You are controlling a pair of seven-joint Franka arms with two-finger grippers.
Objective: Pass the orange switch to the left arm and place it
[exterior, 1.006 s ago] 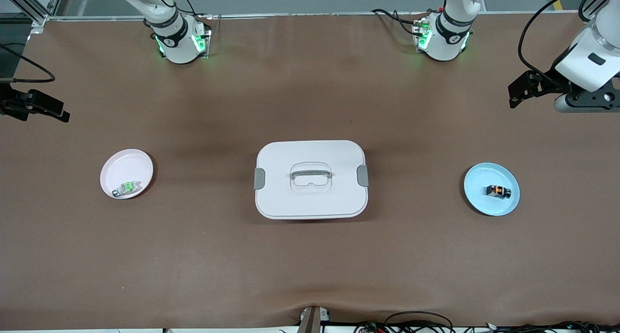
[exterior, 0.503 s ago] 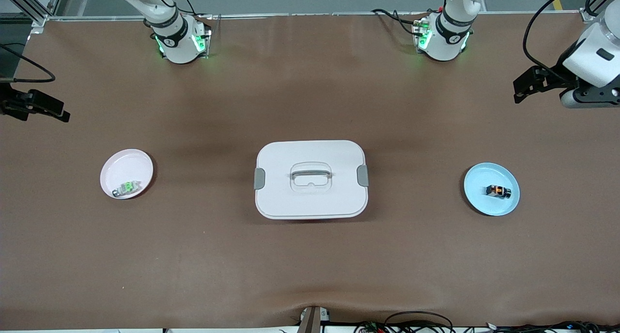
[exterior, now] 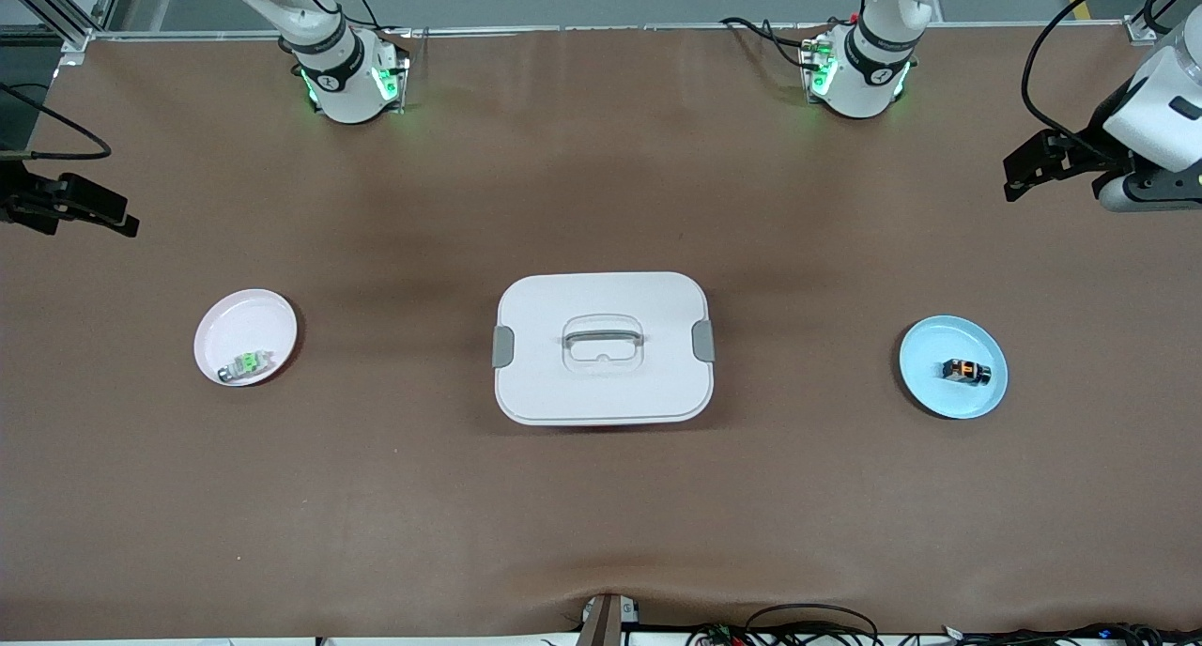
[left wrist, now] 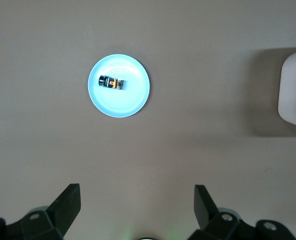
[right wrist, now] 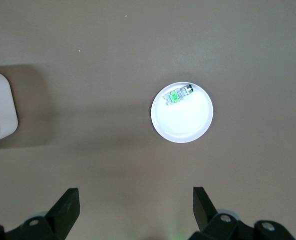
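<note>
The orange switch (exterior: 966, 371) lies on a light blue plate (exterior: 925, 346) toward the left arm's end of the table. It also shows in the left wrist view (left wrist: 111, 83). The white box (exterior: 601, 383) with grey latches stands mid-table between the two plates. My left gripper (exterior: 1019, 172) hangs open and empty high over bare table near the blue plate; its own view shows it wide open (left wrist: 137, 205). My right gripper (exterior: 113, 219) hangs open and empty over the right arm's end of the table, wide open in its own view (right wrist: 136, 205).
A pale pink plate (exterior: 239, 322) holds a small green-and-grey component (exterior: 246, 365) toward the right arm's end; both show in the right wrist view (right wrist: 177, 96). The box's edge shows in both wrist views (left wrist: 293, 85) (right wrist: 0, 110). Cables run along the table's front edge.
My left gripper has shifted a little toward the left arm's end of the table. The right gripper has barely moved. The switch, plates and box are unmoved.
</note>
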